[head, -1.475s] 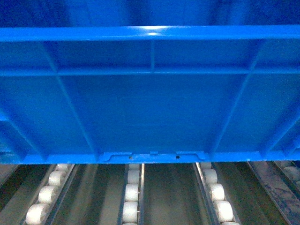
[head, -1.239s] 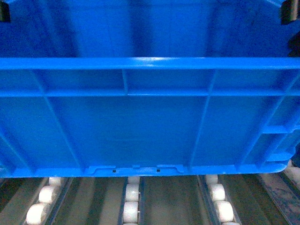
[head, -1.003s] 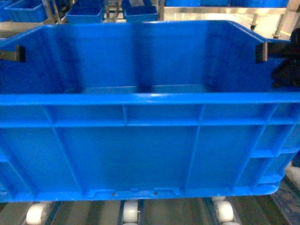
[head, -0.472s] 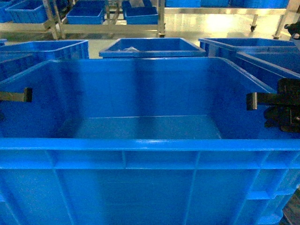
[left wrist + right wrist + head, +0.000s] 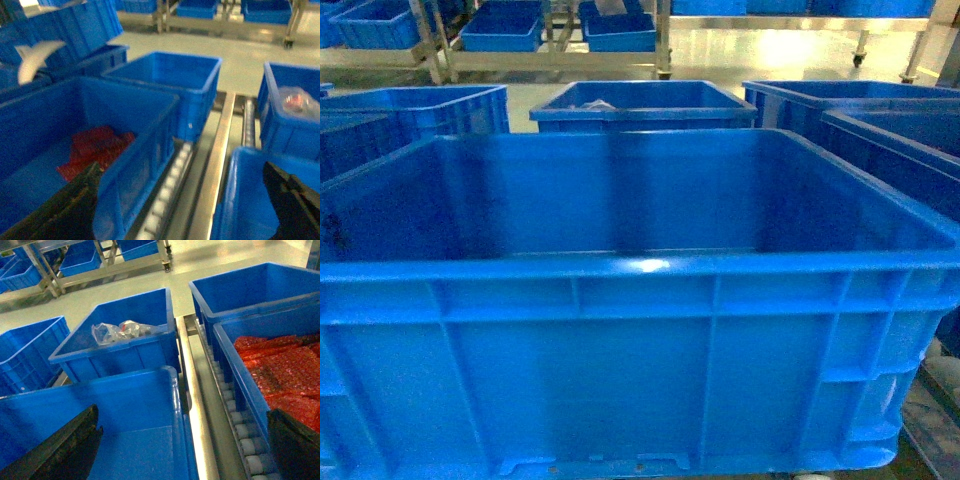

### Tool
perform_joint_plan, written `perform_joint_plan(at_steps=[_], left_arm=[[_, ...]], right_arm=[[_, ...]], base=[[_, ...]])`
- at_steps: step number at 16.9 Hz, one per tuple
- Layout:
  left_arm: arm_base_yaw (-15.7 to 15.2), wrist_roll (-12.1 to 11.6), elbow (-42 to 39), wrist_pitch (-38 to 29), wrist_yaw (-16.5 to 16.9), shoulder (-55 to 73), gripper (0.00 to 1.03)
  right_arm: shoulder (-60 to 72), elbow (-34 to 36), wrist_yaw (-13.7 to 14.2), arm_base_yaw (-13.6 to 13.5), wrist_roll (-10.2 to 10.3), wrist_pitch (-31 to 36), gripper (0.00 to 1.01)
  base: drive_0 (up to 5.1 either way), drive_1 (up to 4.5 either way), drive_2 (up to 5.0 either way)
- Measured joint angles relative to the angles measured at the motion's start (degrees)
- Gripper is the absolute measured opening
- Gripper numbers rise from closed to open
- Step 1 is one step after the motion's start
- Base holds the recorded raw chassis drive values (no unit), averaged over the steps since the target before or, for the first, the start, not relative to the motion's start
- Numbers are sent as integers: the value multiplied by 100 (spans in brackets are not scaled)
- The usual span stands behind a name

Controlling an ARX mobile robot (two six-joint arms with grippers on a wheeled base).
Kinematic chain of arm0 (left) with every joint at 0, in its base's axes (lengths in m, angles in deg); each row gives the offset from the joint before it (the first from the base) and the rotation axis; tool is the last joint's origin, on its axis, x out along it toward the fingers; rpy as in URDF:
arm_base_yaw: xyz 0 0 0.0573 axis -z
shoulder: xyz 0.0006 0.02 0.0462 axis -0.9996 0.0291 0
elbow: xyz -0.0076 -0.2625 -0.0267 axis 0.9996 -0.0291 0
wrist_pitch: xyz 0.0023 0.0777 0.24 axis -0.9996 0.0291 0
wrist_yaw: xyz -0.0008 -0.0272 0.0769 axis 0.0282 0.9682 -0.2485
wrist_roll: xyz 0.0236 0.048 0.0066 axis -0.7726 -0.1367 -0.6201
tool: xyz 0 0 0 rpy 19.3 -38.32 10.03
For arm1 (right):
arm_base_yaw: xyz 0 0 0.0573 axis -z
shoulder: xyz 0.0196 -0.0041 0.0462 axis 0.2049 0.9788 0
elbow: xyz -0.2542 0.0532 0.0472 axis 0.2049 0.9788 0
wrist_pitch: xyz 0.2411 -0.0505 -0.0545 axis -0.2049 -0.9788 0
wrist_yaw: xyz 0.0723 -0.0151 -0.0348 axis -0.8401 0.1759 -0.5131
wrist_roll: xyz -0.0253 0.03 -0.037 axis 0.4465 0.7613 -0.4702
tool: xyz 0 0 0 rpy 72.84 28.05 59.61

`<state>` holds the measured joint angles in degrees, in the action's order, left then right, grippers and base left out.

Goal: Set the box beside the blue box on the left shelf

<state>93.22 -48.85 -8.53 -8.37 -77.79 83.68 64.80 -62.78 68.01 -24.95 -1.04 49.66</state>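
Right in front of the head cam the box (image 5: 620,330) fills nearly the whole frame, sitting level and empty, open top facing up. Neither gripper shows here, so nothing's touching its rim afaict. Other blue crates sit behind it and to both sides; the one on the left (image 5: 415,110) is prob the neighbour the task means, tho I can't tell for sure. Only a sliver of rack shows under the box's right corner, so I'm judging it's down on the left shelf rather than seeing contact.

Left wrist cam: left gripper (image 5: 185,210) is spread wide, one dark finger (image 5: 65,210) low left and the other low right, nothing between them. Below is a roller track (image 5: 170,200) of the shelf w/ a crate holding red stuff (image 5: 95,150) on one side and another crate edge on the other. Looks like it's hanging over the gap bc it's let go.

Right wrist cam: right gripper (image 5: 185,450) is also splayed wide and empty. The box's corner and rim (image 5: 172,405) sit below it, next to a rail and rollers (image 5: 235,425), then a crate of red bags (image 5: 280,370). A crate w/ clear plastic bags (image 5: 125,330) is further back.

My read: placement is basically done, arms just need to clear out.
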Motion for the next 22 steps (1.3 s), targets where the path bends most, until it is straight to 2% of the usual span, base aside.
perform_joint_plan(at_steps=[1,3,4,5,6,7,8,9,10,13,14,15,20,21,22], left_arm=[[-9,-33,55,-11,-79,-199,100],[13,-39,35,79,-61,-74,98],[-46,-107,-111,-278,273,-39,95],[-278,-190,-544,-1062,1425,-208,82],[-474,-232,-1064,-1440,2284,-518,70],[-529,-234,-1552,-1644,2638,-807,55],[-490,-236,-1904,-1729,2739,-994,42],[-466,-236,-2243,-1781,2769,-1209,30],[-494,-236,-2697,-1856,2745,-1637,4],[-492,-238,-3318,-1751,2756,-2323,1],[-492,-238,-3471,-1672,2756,-2566,1],[-492,-238,-3606,-1574,2754,-2809,1],[-487,-238,-4070,-813,2756,-4013,1],[-487,-238,-4232,-1016,2758,-4120,1],[-487,-238,-4304,-817,2758,-4266,1]], right_arm=[[-20,-4,42,2,-2,-26,97],[20,-2,55,2,-2,-48,98],[22,114,81,9,-114,407,95],[-81,608,48,72,-632,1443,82],[-334,1211,-63,203,-1150,1982,70],[-629,1755,-125,378,-1421,2286,55],[-883,2107,-243,470,-1552,2413,42],[-1132,2444,-345,540,-1600,2485,29],[-1517,2944,-490,691,-1657,2535,3],[-2227,3578,-680,881,-1696,2465,1],[-2463,3742,-1043,1165,-1698,2378,1],[-2734,3897,-1069,1351,-1696,2267,1],[-3856,4350,-1121,1314,-1698,1574,1],[-4113,4406,-1121,1314,-1698,1397,1],[-4164,4575,-1119,1314,-1696,1714,1]], base=[[0,0,0],[0,0,0],[0,0,0],[0,0,0],[0,0,0],[0,0,0],[0,0,0],[0,0,0],[0,0,0],[0,0,0],[0,0,0],[0,0,0],[0,0,0],[0,0,0],[0,0,0]])
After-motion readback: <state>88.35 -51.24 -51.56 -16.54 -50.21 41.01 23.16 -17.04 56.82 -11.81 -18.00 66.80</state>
